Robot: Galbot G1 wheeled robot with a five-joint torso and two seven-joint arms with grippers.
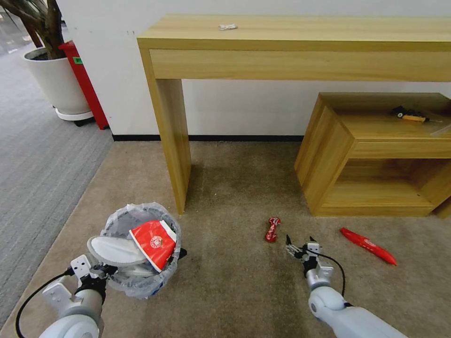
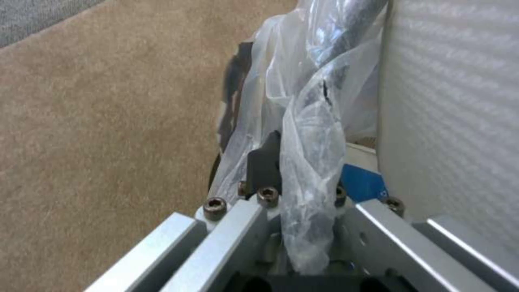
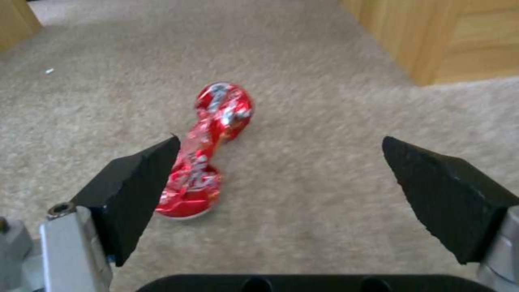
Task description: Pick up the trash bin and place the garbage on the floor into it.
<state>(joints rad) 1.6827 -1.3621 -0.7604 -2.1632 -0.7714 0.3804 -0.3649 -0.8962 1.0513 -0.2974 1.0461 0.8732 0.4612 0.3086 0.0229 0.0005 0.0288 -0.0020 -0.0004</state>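
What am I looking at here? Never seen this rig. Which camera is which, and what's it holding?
It is a wheeled robot with two arms. The wide picture comes from its head camera, looking down at the beige carpet. The other two come from cameras on each wrist.

The left gripper is clamped on the rim of the trash bin; the left wrist view shows its crinkly bag up close. A white slipper and a red paper cup already sit in the bin.

The right gripper is open, low over the carpet beside a crushed red can. A long red wrapper lies to its right.
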